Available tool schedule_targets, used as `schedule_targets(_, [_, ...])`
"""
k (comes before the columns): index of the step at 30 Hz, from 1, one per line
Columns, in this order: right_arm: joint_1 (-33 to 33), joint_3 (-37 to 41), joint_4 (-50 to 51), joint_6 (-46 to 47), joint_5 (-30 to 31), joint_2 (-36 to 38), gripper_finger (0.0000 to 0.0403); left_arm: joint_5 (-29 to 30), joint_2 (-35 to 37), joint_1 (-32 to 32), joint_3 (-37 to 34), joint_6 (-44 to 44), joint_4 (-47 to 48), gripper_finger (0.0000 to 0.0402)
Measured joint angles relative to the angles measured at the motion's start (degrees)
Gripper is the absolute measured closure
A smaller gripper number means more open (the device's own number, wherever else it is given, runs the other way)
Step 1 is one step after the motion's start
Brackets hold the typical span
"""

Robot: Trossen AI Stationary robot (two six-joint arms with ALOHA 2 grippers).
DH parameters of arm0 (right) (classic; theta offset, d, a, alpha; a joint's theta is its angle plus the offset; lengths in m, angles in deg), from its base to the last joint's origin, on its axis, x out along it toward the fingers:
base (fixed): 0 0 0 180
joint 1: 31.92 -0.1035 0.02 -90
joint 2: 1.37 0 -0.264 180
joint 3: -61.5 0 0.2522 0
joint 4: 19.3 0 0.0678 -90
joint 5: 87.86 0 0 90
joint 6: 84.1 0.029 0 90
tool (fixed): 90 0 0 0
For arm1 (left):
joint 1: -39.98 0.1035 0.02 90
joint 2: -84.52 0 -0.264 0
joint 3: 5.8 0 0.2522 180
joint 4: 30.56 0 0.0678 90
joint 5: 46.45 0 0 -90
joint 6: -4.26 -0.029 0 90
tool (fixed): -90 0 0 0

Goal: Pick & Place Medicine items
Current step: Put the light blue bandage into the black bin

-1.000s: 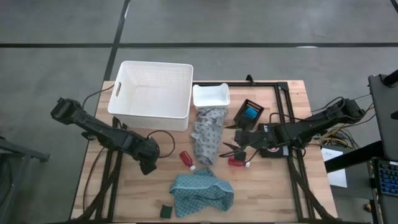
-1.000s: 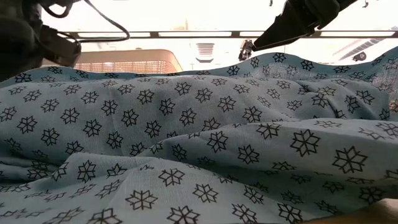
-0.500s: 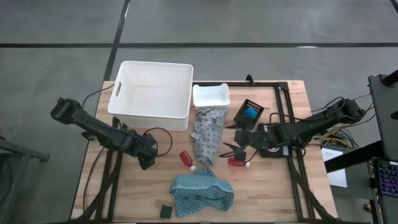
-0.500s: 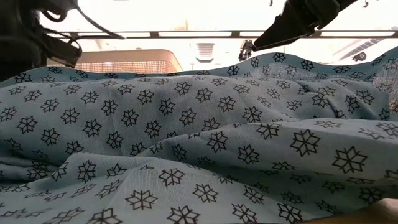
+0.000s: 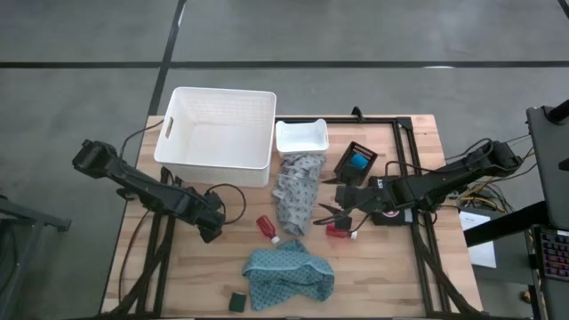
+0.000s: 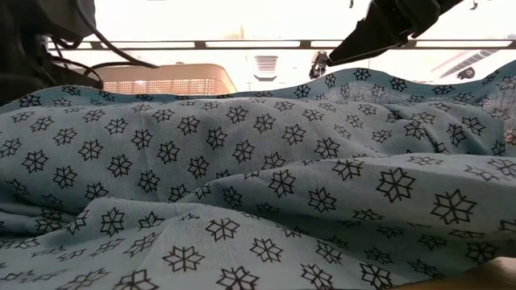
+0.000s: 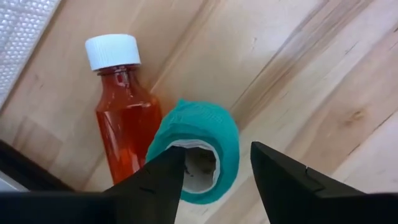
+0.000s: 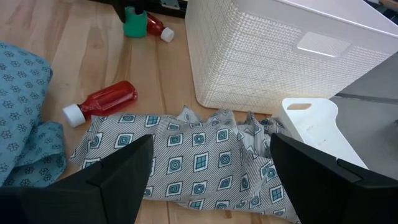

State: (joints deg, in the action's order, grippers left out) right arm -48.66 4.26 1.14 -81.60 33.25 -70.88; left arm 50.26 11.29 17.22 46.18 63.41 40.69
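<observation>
Items counted at this moment. I recorded three white-capped red bottles: first bottle (image 5: 267, 228), second bottle (image 5: 338, 231), third bottle (image 7: 124, 121). I counted one teal roll (image 7: 208, 130) and one dark green container (image 5: 236, 301). There were two patterned cloths: teal cloth (image 5: 289, 274) and grey cloth (image 5: 298, 191). There were two white bins: large basket (image 5: 218, 133) and small tray (image 5: 301, 136). I had two grippers: left gripper (image 7: 214, 155) and right gripper (image 8: 211, 149).

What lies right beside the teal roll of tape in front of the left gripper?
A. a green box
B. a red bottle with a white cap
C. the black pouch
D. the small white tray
B: in the left wrist view, the red bottle lies on the wood against the teal roll, just outside the closing fingers of the left gripper.
</observation>
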Motion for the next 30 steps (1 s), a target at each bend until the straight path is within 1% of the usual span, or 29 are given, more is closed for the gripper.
schedule_targets(6, [0.0, 0.0, 0.0, 0.0, 0.0, 0.0, 0.0083, 0.0, 0.0, 0.0, -0.4, 0.7, -0.7, 0.0243])
schedule_targets(12, [0.0, 0.0, 0.0, 0.0, 0.0, 0.0, 0.0083, 0.0, 0.0, 0.0, -0.3, 0.7, -0.9, 0.0278])
schedule_targets(18, [0.0, 0.0, 0.0, 0.0, 0.0, 0.0, 0.0083, 0.0, 0.0, 0.0, -0.3, 0.7, -1.2, 0.0301])
schedule_targets(22, [0.0, 0.0, 0.0, 0.0, 0.0, 0.0, 0.0083, 0.0, 0.0, 0.0, -0.3, 0.7, -1.2, 0.0331])
schedule_targets(27, [0.0, 0.0, 0.0, 0.0, 0.0, 0.0, 0.0083, -0.1, 0.0, 0.0, -0.3, 0.7, -1.3, 0.038])
schedule_targets(30, [0.0, 0.0, 0.0, 0.0, 0.0, 0.0, 0.0083, -0.1, 0.0, 0.0, -0.3, 0.7, -1.8, 0.0392])
